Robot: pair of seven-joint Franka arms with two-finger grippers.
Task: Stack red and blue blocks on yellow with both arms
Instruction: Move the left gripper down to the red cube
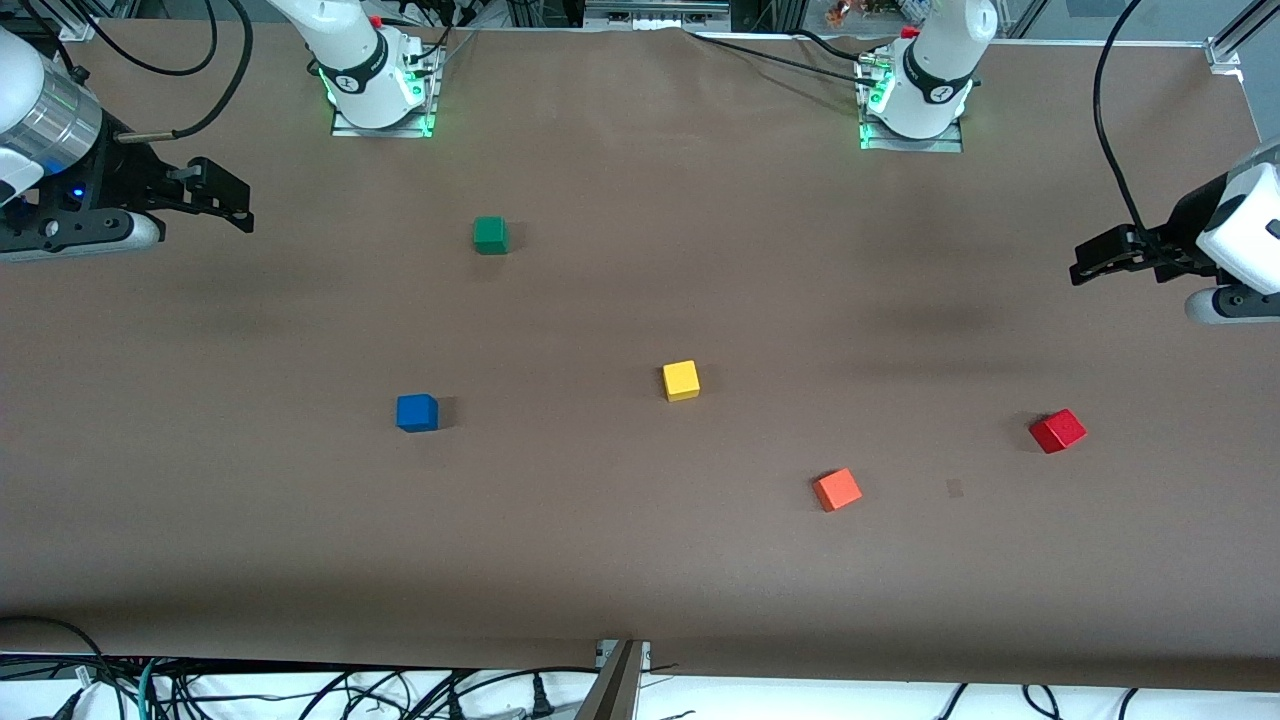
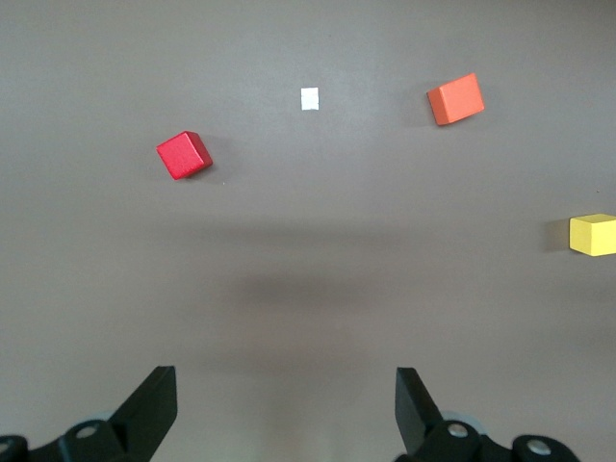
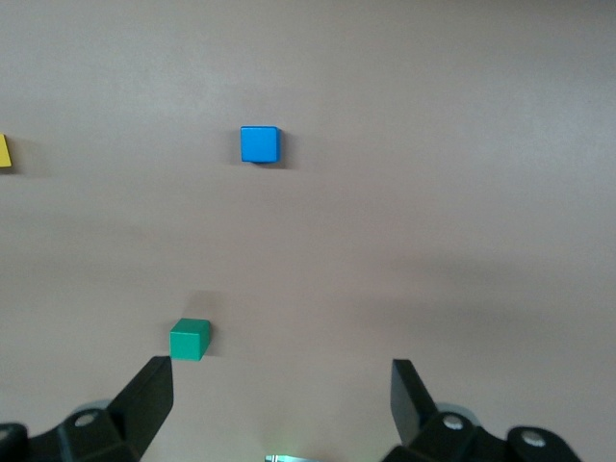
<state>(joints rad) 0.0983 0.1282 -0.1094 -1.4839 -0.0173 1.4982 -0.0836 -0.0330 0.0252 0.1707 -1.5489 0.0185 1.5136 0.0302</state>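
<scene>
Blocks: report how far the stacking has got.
Nothing is stacked yet. The yellow cube sits bare, with the red cube and blue cube apart from it on the table. The left gripper and right gripper are open and empty. Both pickups and placements remain.

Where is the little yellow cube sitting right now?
The yellow cube sits alone near the table's middle in the front view, between the blue cube and the orange cube, touching neither.
</scene>
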